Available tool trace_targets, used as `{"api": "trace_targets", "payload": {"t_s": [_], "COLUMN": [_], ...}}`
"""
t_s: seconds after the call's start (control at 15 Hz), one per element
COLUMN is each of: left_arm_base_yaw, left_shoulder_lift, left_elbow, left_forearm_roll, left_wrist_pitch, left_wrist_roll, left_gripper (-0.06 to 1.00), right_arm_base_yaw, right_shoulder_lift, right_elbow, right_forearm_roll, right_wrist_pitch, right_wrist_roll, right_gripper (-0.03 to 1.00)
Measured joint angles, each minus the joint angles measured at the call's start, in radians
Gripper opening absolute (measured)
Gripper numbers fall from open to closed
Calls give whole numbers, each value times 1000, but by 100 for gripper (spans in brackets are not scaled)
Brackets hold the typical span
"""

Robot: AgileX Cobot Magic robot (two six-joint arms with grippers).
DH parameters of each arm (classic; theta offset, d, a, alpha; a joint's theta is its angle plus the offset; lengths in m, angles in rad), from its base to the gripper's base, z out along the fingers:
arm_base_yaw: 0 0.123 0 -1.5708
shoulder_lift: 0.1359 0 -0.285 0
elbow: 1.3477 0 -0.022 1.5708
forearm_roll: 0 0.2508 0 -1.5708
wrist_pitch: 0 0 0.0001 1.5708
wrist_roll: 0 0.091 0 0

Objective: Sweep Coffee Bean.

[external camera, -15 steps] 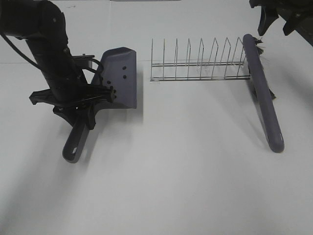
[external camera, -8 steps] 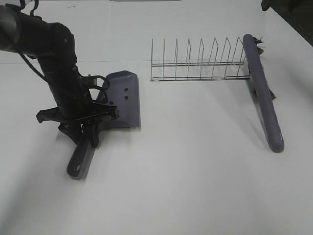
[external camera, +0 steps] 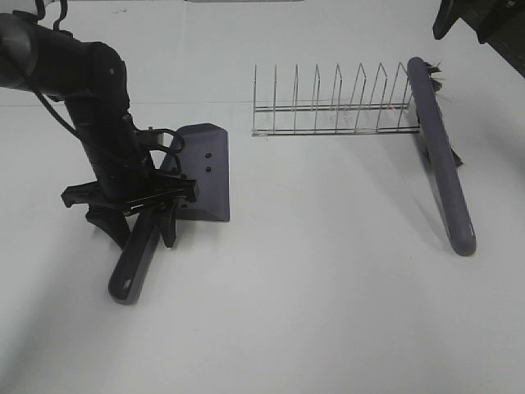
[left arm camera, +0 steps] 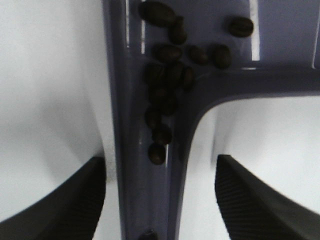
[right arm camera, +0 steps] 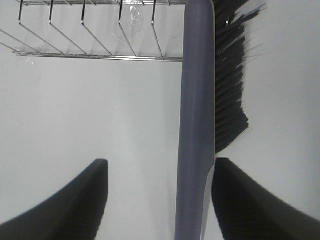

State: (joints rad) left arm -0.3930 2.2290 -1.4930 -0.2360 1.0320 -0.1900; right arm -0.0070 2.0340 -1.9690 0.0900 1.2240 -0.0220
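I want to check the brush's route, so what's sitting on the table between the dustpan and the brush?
In the exterior high view, only the wire rack stands between the dustpan and the brush, toward the back; nearer the camera, the table between them is bare.

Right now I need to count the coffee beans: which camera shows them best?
The left wrist view: the coffee beans lie clustered in the dustpan, close up. The exterior high view shows only a few of them; the right wrist view shows no beans.
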Motion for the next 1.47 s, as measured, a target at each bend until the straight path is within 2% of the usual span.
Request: {"api": "trace_targets", "payload": {"t_s": [0.33, 0.6, 0.73, 0.8, 0.87, 1.27, 1.47], "left_arm_base_yaw": [0, 0, 0, 0, 0, 0, 0], "left_shoulder_lift": [-102, -309, -435, -507, -613, -1129, -1359], "left_elbow": [-7, -11, 10, 44, 111, 546, 716], "left_forearm_roll": [33, 191, 246, 254, 255, 259, 261], "left_wrist_pitch": [37, 167, 174, 177, 182, 189, 148], "left_wrist_roll": [2, -20, -44, -51, -53, -73, -76], "left_gripper": [62, 62, 62, 62, 62, 62, 62], "right_arm_base_yaw": [0, 0, 0, 0, 0, 0, 0], "right_shoulder_lift": [-114, -318, -448, -515, -673, -1187, -1428], "right_elbow": [149, 414, 579, 659, 827, 1215, 1337], "right_forearm_roll": [2, 2, 2, 2, 2, 2, -4], "right_wrist_pitch": [-3, -3, -4, -4, -5, -21, -78], "right_wrist_roll": [-1, -19, -20, -21, -21, -21, -26], "right_gripper": [55, 55, 55, 55, 55, 55, 55]}}
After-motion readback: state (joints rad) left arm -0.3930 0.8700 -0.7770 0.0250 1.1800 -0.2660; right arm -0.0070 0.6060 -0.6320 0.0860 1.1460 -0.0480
